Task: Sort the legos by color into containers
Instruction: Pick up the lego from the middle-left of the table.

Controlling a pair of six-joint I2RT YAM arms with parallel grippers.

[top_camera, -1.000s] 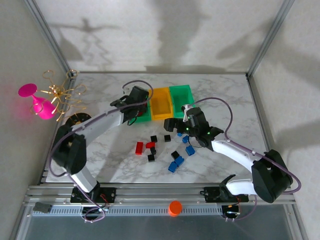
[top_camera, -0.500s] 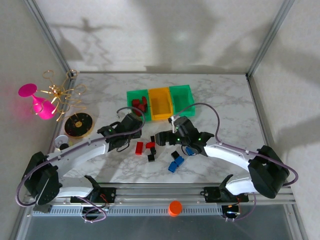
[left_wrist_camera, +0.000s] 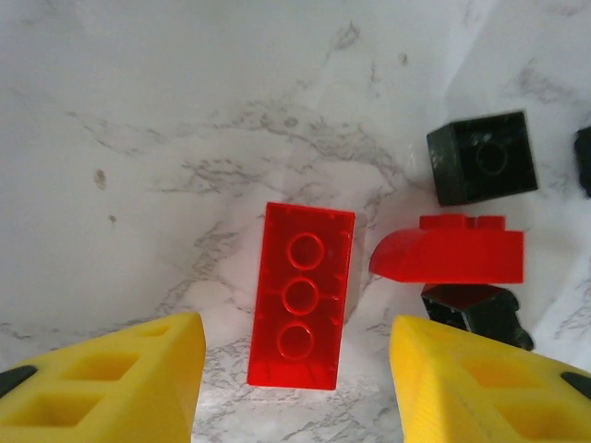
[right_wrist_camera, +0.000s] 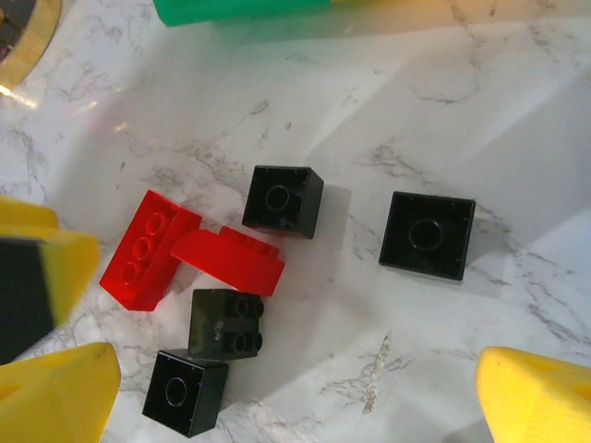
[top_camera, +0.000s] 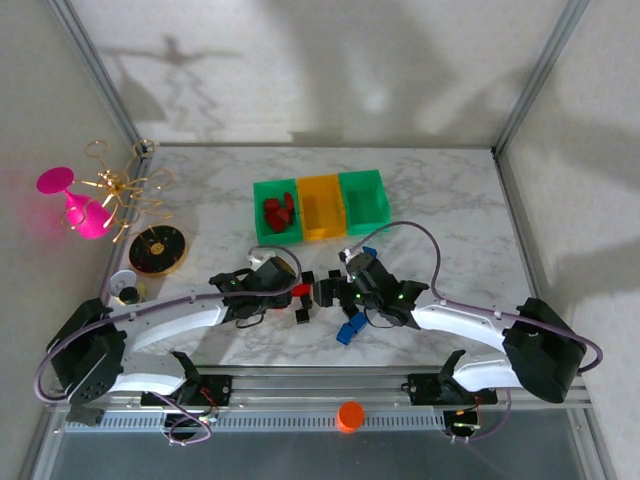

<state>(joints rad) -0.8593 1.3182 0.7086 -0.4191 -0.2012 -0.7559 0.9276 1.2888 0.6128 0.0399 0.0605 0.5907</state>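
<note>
At the near rail: an orange round cap (top_camera: 349, 415) lies on the metal strip in front of the arm bases.
Near edge of the marble table (top_camera: 250, 345): a blue lego (top_camera: 347, 331) lies beside the right arm, with a strip of bare marble before the edge.
Left gripper (left_wrist_camera: 292, 374): open. Its yellow fingers (left_wrist_camera: 111, 378) stand on both sides of a red three-stud lego (left_wrist_camera: 300, 295), with a gap on each side.
Just beyond: a red curved lego (left_wrist_camera: 448, 256) touches a dark lego (left_wrist_camera: 471, 309). A black square lego (left_wrist_camera: 482, 157) lies apart.
Right gripper (right_wrist_camera: 295, 383): wide open and holding nothing, above the same cluster. A lone black lego (right_wrist_camera: 428, 234) has bare marble all around it.
Room at the cluster: in the top view the two grippers face each other closely.
Middle: free marble lies between the cluster and the bins.
Containers (top_camera: 320, 206): three bins joined in a row toward the far edge. The left green one holds red legos (top_camera: 277, 212).
Left side: a black-and-gold dish (top_camera: 157, 250) sits near the edge.
Right side: wide bare marble.
</note>
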